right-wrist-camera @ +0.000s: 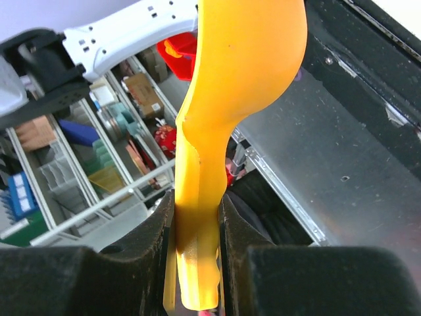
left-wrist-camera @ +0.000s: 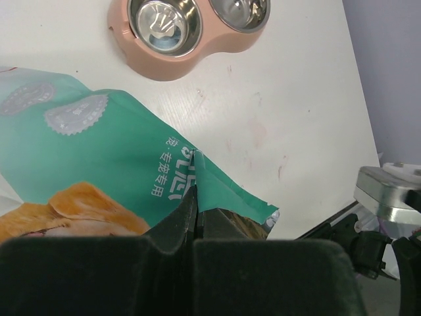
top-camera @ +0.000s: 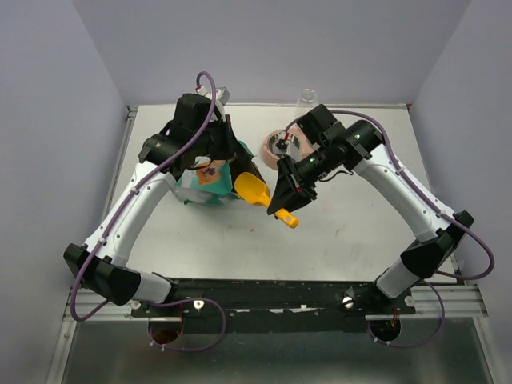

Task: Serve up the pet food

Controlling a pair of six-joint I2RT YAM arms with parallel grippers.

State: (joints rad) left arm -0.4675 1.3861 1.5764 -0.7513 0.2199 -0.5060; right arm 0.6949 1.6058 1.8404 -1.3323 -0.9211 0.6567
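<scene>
While the left gripper (left-wrist-camera: 196, 220) pinches the top edge of the teal bag (left-wrist-camera: 112, 151), the right gripper (right-wrist-camera: 196, 224) clamps the handle of the yellow scoop (right-wrist-camera: 243, 59) — open table (left-wrist-camera: 296, 99) lies beyond; pet food (left-wrist-camera: 240, 225) barely discernible inside the bag mouth.

Bag (left-wrist-camera: 99, 151): teal printed plastic film, slight sheen, creased at the pinched edge.
Feeder (left-wrist-camera: 161, 71), beyond the bag: matt pink plastic shell, two polished metal cups, mirror-bright.
Scoop (right-wrist-camera: 243, 59): yellow plastic, smooth, glossy.
Table (left-wrist-camera: 296, 118): white, matt, faint reddish scuffs beside the bag.
Left pincer (left-wrist-camera: 196, 220) and right pincer (right-wrist-camera: 197, 227): black, matt, finely grained faces.
</scene>
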